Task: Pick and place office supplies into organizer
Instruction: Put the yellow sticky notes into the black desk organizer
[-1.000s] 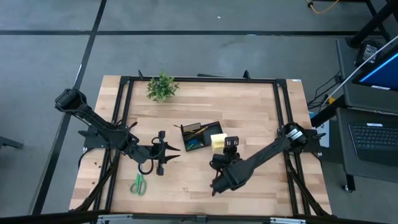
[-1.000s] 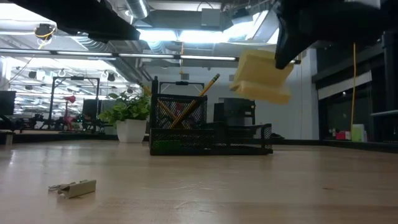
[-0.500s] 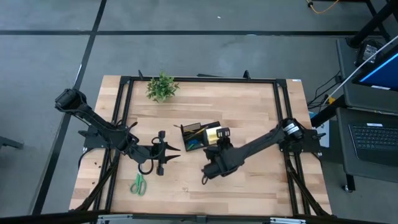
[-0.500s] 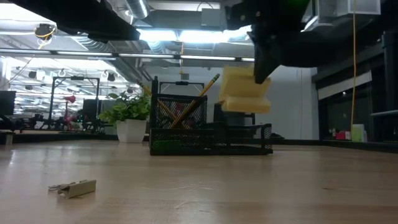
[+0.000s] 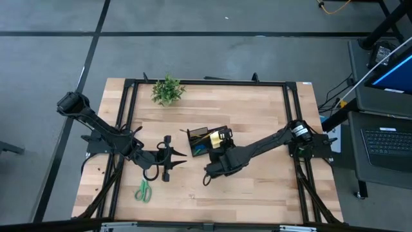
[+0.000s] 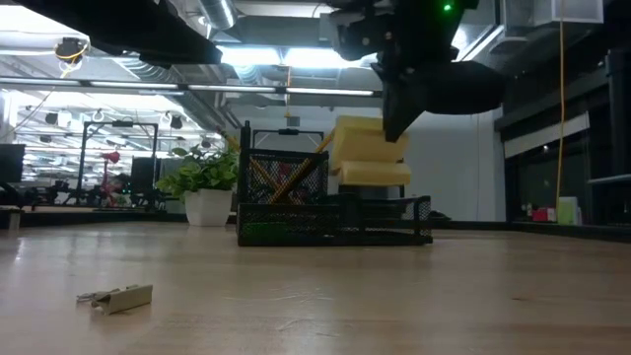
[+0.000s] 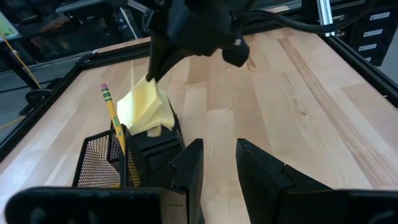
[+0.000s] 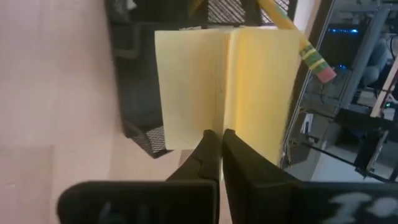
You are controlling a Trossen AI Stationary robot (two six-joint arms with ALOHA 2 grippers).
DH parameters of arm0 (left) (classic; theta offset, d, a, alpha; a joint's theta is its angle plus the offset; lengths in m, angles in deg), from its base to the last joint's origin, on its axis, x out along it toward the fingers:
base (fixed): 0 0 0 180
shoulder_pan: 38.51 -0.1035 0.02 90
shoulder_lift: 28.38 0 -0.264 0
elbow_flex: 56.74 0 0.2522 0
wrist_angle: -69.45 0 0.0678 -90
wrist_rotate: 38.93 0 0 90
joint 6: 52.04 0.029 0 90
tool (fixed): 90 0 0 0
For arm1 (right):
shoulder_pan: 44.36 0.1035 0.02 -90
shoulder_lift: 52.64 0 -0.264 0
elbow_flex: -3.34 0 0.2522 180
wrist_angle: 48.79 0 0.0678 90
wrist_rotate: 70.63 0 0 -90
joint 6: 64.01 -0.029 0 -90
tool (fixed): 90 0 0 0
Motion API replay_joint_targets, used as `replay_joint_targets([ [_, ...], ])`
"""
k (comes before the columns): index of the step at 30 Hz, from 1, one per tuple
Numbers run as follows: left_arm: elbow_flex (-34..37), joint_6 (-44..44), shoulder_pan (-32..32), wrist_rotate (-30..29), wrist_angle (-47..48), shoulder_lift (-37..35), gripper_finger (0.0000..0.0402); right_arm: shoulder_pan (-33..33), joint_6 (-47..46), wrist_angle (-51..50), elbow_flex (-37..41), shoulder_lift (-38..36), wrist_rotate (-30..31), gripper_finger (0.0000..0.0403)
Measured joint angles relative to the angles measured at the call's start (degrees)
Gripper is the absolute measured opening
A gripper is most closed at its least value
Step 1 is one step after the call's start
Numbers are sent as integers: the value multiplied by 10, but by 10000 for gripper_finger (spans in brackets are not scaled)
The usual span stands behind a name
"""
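Now sticky-note pad [image 8: 224,87] in right gripper [image 8: 217,140]; above organizer [image 6: 335,219]

— Any room around the organizer [image 5: 207,141]?
— Bare table [image 5: 257,109] far and right. The left gripper [image 5: 172,158] blocks its left, the right arm [image 5: 257,149] its near-right.

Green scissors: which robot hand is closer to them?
Left. The left hand sits just above the green scissors in the high view; the right hand is over by the organizer.
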Motion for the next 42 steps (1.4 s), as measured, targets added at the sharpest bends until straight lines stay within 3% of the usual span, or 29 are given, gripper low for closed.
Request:
replay_joint_targets([
  [7,0,0,0,0,0,0,90,-16,4,0,3,0,-14,6],
  [17,0,0,0,0,0,0,90,-20,3,59,82,0,-19,6],
  [42,0,0,0,0,0,0,90,-50,60,139,103,0,-45,6],
])
